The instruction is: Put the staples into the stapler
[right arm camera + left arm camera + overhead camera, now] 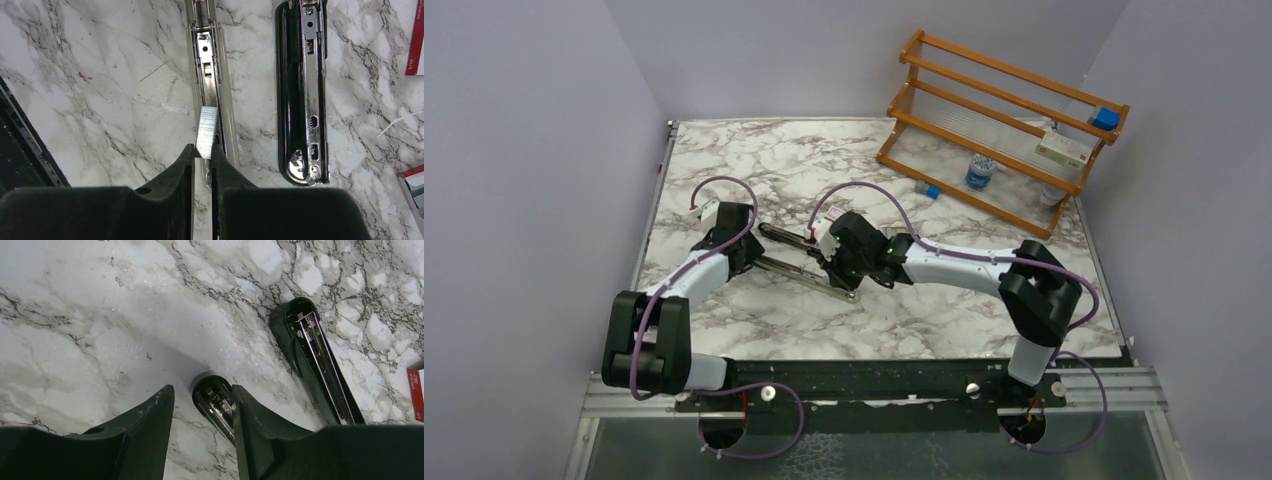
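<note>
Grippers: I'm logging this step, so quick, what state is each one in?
Left gripper: open, jaws either side of the stapler's end, not clamped.
Right gripper: shut on a staple strip over the stapler's channel.

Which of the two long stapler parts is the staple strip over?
The slim silver channel, not the wider black-rimmed part beside it; the right tool holds the strip above it.

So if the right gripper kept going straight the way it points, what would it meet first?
The staple strip pinched in the right gripper leads, and would probably meet the silver channel of the stapler right beyond it; how much gap remains is unclear.
</note>
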Tool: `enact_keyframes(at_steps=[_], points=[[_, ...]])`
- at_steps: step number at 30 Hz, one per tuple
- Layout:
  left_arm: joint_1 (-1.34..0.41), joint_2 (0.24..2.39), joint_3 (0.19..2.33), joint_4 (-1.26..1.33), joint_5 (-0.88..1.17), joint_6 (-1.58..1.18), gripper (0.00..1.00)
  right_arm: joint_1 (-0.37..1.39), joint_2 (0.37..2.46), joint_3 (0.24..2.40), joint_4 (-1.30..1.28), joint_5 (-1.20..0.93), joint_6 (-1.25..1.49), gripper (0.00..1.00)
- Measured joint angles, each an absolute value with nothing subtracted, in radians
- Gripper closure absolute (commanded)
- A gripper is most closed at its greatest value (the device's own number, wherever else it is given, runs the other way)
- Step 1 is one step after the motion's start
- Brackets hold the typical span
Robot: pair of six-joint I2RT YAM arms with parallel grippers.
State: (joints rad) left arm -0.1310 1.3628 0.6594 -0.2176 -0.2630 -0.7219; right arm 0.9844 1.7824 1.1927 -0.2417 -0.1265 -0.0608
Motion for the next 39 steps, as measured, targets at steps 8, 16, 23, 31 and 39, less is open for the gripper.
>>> enact_keyframes(at_steps=[8, 16, 23, 31, 39], points=[[-0.131, 1.377, 0.659, -0.192, -0.262, -0.722, 0.54, 0.984, 1.79, 1.193, -0.242, -0.126, -0.061, 0.99], [-0.131, 1.382, 0.659, -0.18, -0.26, -0.722, 0.54, 0.984, 1.796, 1.194, -0.242, -0.126, -0.069, 0.99], [-0.131, 1.382, 0.659, -0.18, -0.259, -0.722, 0.55, 0.984, 1.797, 1.195, -0.241, -0.127, -0.073, 0.99], [-0.131, 1.382, 0.659, -0.18, -0.259, -0.722, 0.55, 0.984, 1.797, 1.201, -0.241, -0.128, -0.08, 0.99], [-0.131, 1.382, 0.659, -0.179, -0.258, -0.722, 0.55, 0.984, 1.803, 1.206, -0.242, -0.128, -0.081, 0.99]])
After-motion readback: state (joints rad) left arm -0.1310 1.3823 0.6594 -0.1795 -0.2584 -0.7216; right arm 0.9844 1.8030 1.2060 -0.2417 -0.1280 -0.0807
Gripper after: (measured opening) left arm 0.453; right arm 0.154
